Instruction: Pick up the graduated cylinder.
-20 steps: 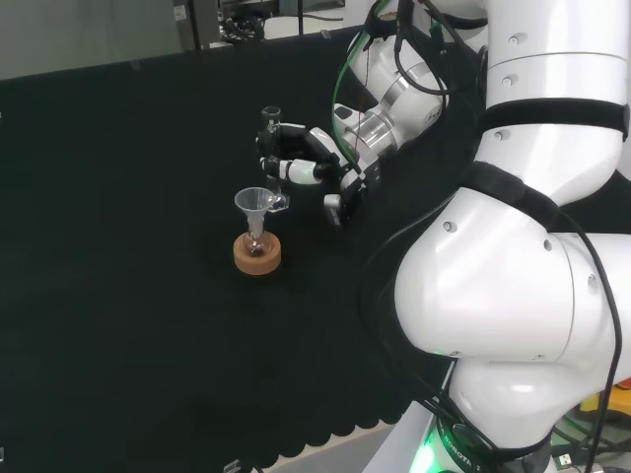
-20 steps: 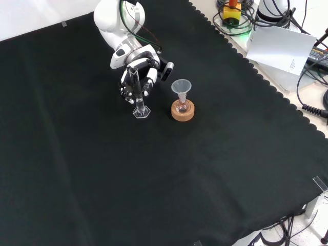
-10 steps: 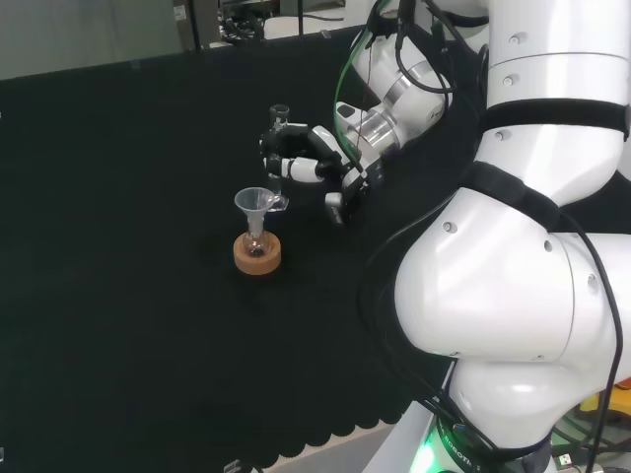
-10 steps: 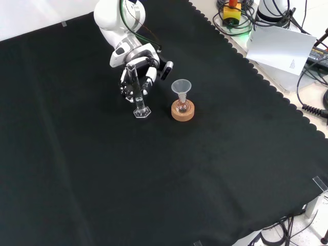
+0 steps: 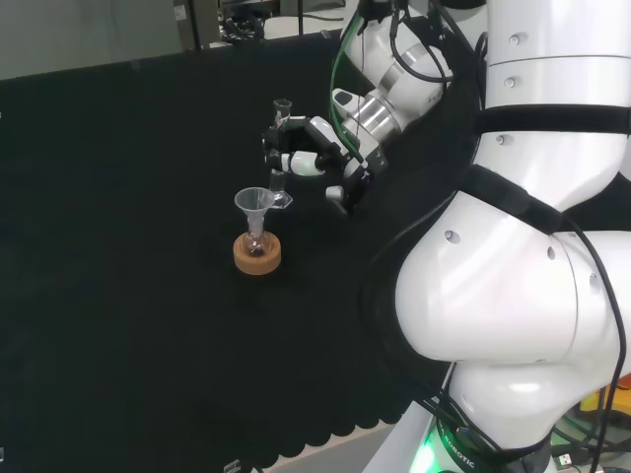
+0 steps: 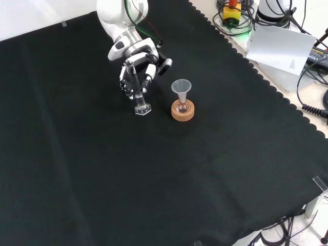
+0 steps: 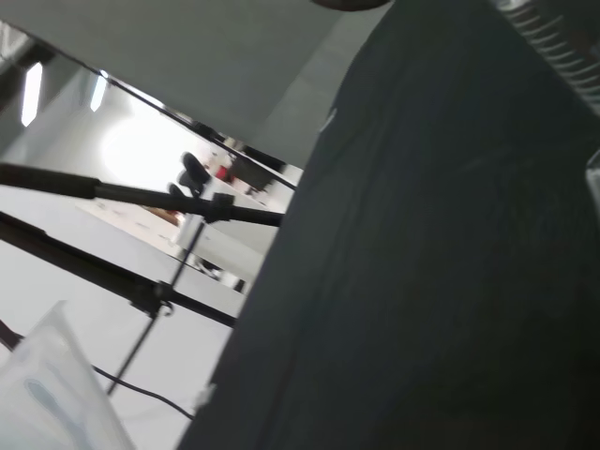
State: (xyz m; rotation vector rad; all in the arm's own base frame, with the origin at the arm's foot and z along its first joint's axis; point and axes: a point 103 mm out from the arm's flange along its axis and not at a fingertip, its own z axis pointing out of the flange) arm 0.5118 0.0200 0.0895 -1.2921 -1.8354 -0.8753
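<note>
hand [image 6: 134, 72] clenched round clear glass graduated cylinder [image 6: 138, 95], upright for lifting | cork-ringed funnel flask [image 6: 182, 102] at 3 o'clock, front view

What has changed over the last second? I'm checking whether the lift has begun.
The hand, shut on the graduated cylinder, has risen and carried it slightly upward in both views. The flask with funnel on its cork ring has stayed put.
</note>
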